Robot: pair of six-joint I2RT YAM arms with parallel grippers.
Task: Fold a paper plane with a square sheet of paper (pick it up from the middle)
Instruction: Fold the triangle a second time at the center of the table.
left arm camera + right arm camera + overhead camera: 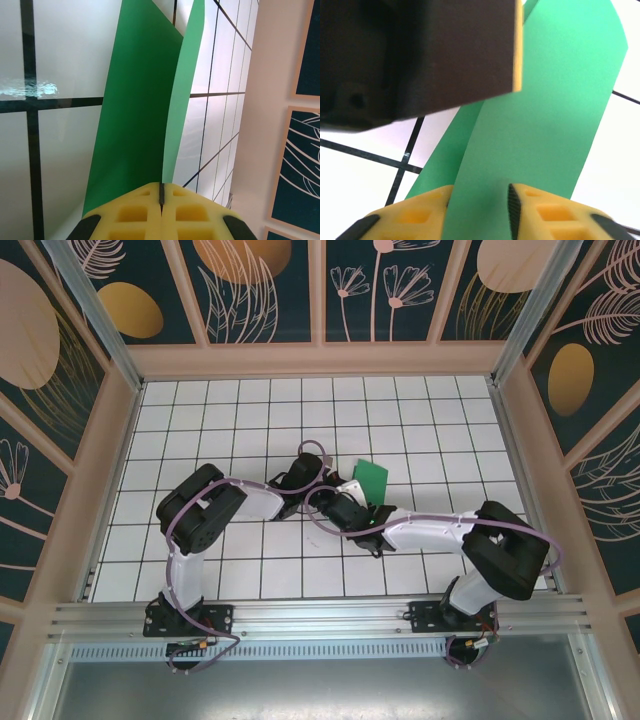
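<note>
Tiled table point(200, 410) beneath; green paper point(135, 125) folded, two layers parted.

Top-down shot: 2 arms, the left arm point(200, 508) and the right arm point(500, 545), elbows stuck out wide and forearms angled in toward the middle of the white tiled table point(250, 410). Their black ends bunch together right at a green sheet of paper point(371, 482), which looks tipped up off the tiles, not flat. Purple cables point(168, 545) run along each arm. Dark floral wall panels point(250, 280) all round, metal rail point(320, 618) along the near edge.
</note>
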